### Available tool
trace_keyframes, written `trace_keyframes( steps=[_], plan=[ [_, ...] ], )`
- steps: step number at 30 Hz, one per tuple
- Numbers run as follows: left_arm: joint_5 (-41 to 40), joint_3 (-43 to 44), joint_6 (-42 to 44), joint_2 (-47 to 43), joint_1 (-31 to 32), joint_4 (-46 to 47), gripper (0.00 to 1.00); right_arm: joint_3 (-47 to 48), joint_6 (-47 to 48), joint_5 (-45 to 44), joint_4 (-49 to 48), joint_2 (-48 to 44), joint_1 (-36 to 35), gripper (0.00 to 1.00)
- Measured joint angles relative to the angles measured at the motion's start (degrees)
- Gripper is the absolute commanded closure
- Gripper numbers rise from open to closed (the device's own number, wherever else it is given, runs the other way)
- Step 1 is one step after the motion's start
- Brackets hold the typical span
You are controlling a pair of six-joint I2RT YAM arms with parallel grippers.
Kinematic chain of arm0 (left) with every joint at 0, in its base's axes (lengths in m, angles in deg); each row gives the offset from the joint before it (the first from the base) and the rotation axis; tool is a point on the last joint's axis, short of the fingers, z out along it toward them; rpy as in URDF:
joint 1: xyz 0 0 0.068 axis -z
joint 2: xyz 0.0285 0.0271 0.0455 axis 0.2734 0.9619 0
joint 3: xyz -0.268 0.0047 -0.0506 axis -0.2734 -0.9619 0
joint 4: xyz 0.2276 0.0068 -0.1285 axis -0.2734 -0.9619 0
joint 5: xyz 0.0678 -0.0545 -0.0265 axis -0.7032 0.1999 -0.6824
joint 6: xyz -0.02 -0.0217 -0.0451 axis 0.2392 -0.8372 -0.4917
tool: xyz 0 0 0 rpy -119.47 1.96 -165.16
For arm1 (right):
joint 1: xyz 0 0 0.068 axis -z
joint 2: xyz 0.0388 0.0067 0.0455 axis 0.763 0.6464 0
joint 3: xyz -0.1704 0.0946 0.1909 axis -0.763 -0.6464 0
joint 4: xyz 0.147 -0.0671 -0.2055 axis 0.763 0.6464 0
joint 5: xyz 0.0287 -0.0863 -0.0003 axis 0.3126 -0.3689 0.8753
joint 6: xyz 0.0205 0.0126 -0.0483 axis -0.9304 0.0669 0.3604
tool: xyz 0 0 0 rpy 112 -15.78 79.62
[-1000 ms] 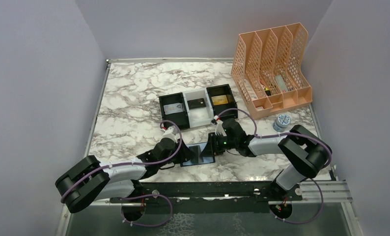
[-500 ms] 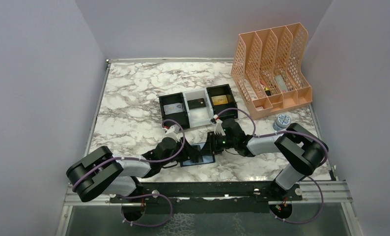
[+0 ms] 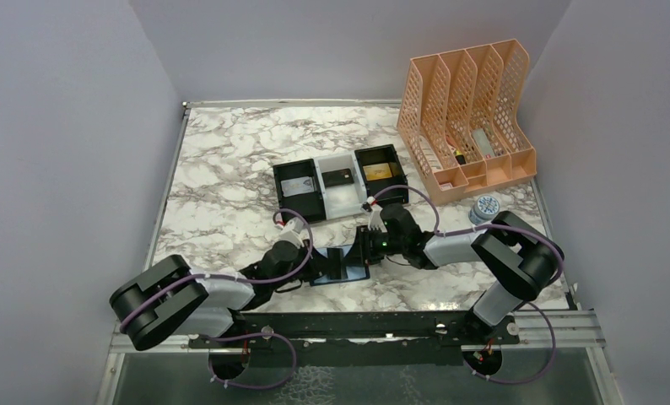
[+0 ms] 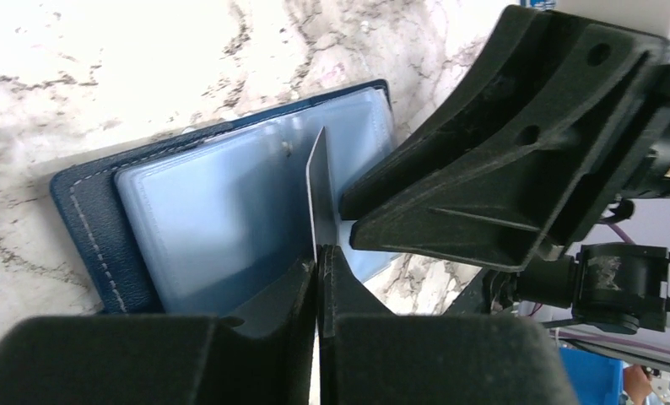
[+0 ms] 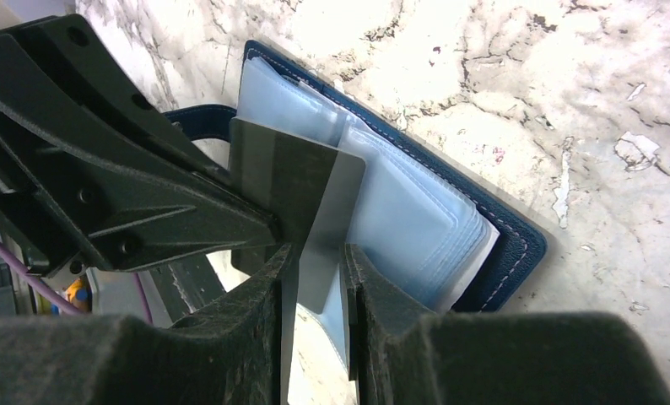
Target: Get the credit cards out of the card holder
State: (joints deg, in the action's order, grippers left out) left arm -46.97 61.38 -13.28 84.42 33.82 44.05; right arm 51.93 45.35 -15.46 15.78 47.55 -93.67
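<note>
Marble table top point(image 3: 230, 169) carries the open dark navy folding card holder point(image 4: 188, 219) near the front edge. One thin grey plastic card point(image 5: 315, 186) stands up from it. The left gripper point(image 4: 318, 270) pinches this card. The right gripper point(image 5: 313, 278), narrow, is beside it, both fingertips on one side.

card holder point(image 3: 349, 265) partly covered from above (its middle shows), file rack point(image 3: 433, 110) contents too small

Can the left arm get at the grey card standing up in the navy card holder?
Likely yes: the left gripper has its jaws pinched on the grey card, over the open card holder. The right gripper crowds in beside, without blocking it.
</note>
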Motion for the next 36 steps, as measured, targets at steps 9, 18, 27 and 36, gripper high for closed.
trace_keyframes(
  steps=[9,18,27,36],
  plan=[
    [-0.13,-1.33,0.26,-5.53,0.07,-1.20,1.00,-1.07,0.57,-2.62,1.57,-3.21,-0.24,0.69],
    [-3.34,-0.63,2.78,-22.27,0.22,-17.62,1.00,-4.31,1.46,-8.68,6.56,-17.99,-0.20,0.58],
    [-7.28,2.10,5.25,-41.16,0.31,-34.47,1.00,-9.77,1.11,-12.66,6.95,-33.07,-0.20,0.47],
    [-3.39,2.10,7.15,-37.00,0.31,-32.41,1.00,-19.23,1.07,-9.07,-6.54,-38.77,-0.17,0.41]
  ],
)
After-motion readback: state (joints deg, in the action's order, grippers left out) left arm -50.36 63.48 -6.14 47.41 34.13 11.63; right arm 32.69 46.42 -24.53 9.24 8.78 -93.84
